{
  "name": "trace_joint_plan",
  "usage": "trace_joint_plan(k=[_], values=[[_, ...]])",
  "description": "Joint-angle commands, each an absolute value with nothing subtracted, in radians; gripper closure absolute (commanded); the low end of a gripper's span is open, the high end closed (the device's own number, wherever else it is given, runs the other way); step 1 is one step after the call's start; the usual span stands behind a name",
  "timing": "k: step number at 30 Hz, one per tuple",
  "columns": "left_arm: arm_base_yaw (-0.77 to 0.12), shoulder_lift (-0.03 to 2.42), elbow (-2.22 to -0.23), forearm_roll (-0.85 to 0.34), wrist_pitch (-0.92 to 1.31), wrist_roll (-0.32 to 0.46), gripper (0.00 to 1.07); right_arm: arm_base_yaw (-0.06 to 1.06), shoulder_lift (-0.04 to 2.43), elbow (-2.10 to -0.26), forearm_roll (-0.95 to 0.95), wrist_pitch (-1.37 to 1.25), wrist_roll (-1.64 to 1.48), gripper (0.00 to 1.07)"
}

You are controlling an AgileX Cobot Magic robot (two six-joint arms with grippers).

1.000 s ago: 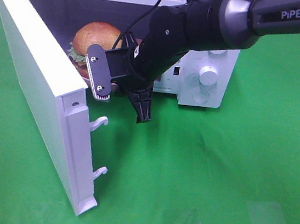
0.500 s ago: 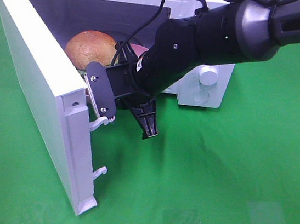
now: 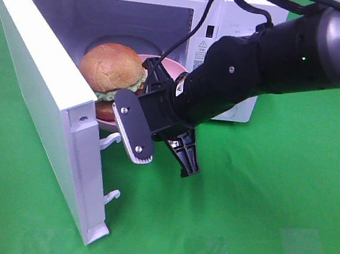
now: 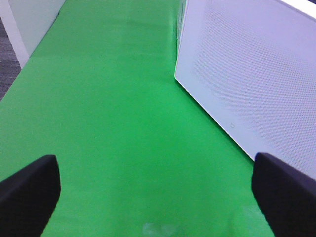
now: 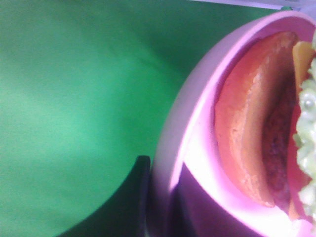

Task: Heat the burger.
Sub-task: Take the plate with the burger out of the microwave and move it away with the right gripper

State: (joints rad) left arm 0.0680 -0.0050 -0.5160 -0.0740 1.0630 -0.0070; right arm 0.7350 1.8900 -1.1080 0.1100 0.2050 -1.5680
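Hanging wide and empty over the green cloth [image 4: 113, 123], my left gripper [image 4: 158, 197] sits beside the white open door [image 4: 247, 74]. Further in, my right gripper [image 3: 149, 82], jaws narrow, pinches the round pink plate's [image 3: 171, 68] rim, with the glossy golden-bunned burger [image 3: 110, 69] centre-left at the white microwave's [image 3: 233, 29] mouth. Unloading, I judge; next, slide it out, set down, let go, back away.

burger [image 3: 110, 68]: glossy bun | plate [image 5: 192, 123]: smooth pink plastic | microwave [image 3: 34, 65]: matt white
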Motion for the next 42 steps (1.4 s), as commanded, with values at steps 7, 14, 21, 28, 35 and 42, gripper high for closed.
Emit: trace_joint_plan(k=[7, 14, 21, 28, 35, 42], values=[[0.069, -0.021, -0.516, -0.076, 1.066, -0.006, 0.06, 0.735, 1.803, -1.04, 0.124, 0.108, -1.601, 1.07], [0.069, -0.021, -0.516, -0.076, 1.066, -0.006, 0.06, 0.735, 1.74, -0.941, 0.162, 0.054, -1.604, 1.07], [0.069, -0.021, -0.516, -0.076, 1.066, -0.006, 0.06, 0.735, 1.668, -0.831, 0.166, 0.012, -1.604, 1.07], [0.069, -0.021, -0.516, -0.076, 1.066, -0.006, 0.06, 0.735, 1.579, -0.733, 0.164, 0.011, -1.599, 1.07], [0.069, -0.021, -0.516, -0.076, 1.066, -0.006, 0.06, 0.735, 1.463, -0.633, 0.161, 0.016, -1.559, 1.07], [0.069, -0.021, -0.516, -0.076, 1.066, -0.006, 0.06, 0.735, 1.347, -0.559, 0.087, 0.043, -1.476, 1.07]])
